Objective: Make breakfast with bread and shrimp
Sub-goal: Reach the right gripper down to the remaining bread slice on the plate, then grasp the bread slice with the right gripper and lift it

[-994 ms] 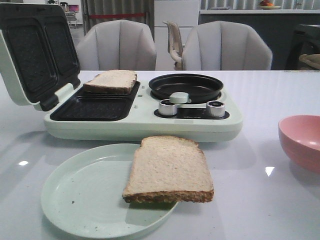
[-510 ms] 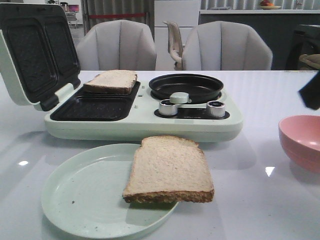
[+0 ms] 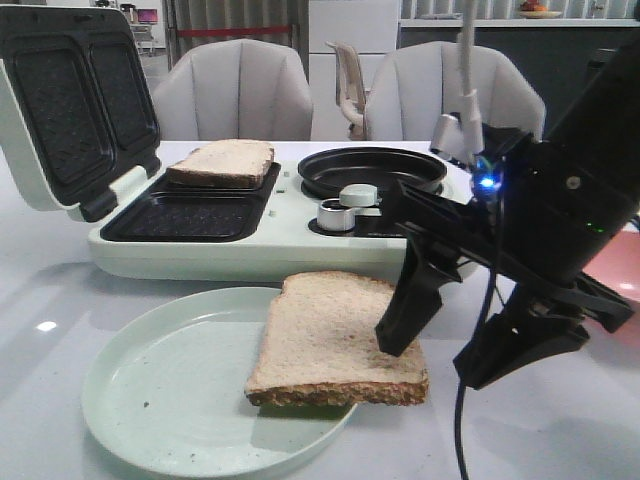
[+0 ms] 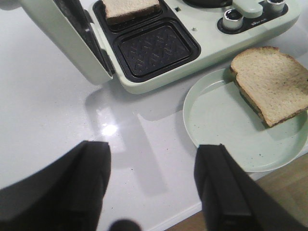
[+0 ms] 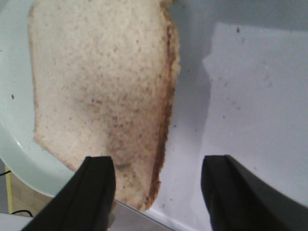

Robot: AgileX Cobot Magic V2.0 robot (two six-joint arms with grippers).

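One bread slice [image 3: 335,340] lies on a pale green plate [image 3: 170,390] and overhangs its right rim. A second bread slice [image 3: 222,162] sits in the far slot of the sandwich maker. My right gripper [image 3: 445,350] hangs open at the plate slice's right edge. In the right wrist view that gripper [image 5: 161,163] has one finger over the bread [image 5: 101,96] and the other over bare table. My left gripper [image 4: 153,148] is open and holds nothing, above the table near its front edge, to the left of the plate [image 4: 216,115]. No shrimp is in view.
The pale green breakfast maker [image 3: 280,240] stands behind the plate, its lid [image 3: 70,100] raised at the left. A round black pan [image 3: 372,172] and knobs are on its right half. A pink bowl [image 3: 625,262] shows partly behind my right arm. Chairs stand beyond the table.
My right arm has come into the front view from the right and now hangs at the plate slice's right edge, covering most of the pink bowl. Both bread slices lie as before.
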